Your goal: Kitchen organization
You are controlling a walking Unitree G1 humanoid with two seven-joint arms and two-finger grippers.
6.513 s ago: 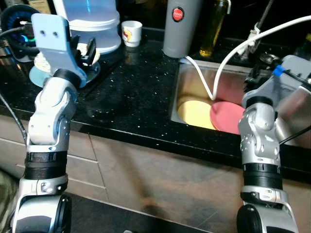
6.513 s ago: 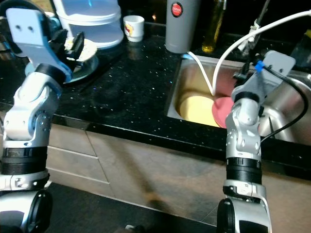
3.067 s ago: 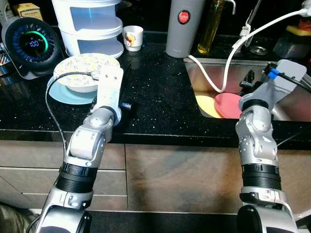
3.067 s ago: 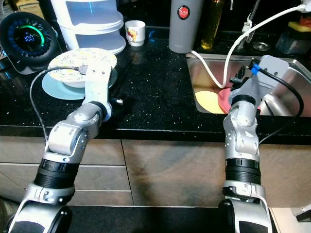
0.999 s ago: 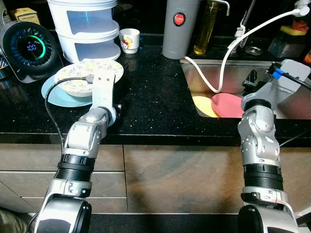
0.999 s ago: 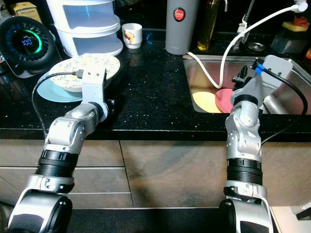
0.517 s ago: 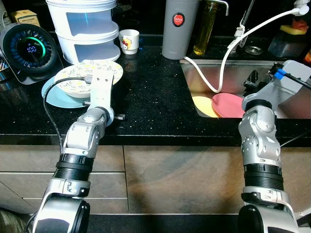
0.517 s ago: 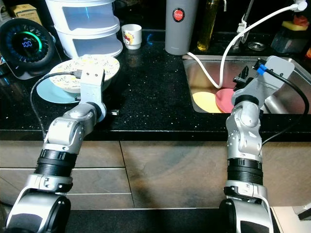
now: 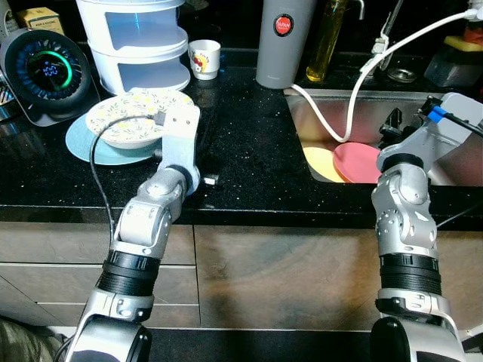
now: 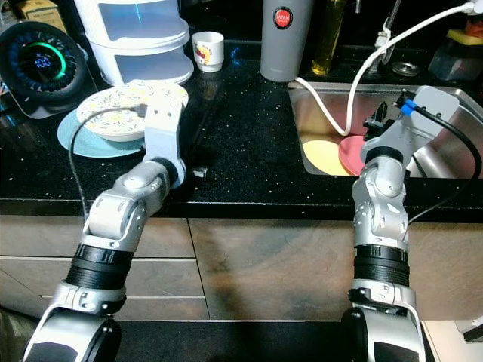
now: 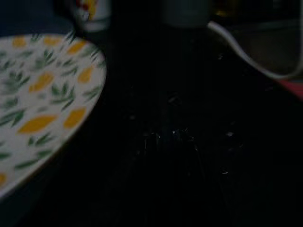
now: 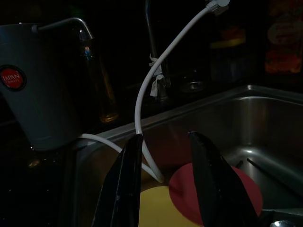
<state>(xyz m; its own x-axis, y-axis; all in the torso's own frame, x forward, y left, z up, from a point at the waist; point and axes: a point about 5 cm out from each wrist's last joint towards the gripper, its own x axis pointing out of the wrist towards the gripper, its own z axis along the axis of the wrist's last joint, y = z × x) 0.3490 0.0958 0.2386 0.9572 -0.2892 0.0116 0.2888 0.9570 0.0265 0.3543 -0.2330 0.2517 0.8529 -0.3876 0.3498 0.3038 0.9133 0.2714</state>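
The right pincer (image 12: 165, 184) hovers open above the sink (image 9: 423, 121), the pink plate (image 12: 215, 189) and yellow plate (image 9: 321, 162) just beneath it. The left pincer (image 9: 207, 179) lies low on the black bench (image 9: 241, 136) beside the patterned bowl (image 11: 38, 99); whether it is open or closed cannot be told.

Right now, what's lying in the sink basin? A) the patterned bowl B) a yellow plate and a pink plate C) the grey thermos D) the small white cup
B: a yellow plate and a pink plate lie side by side on the floor of the sink, with the white hose running down to them and the right gripper held open above.
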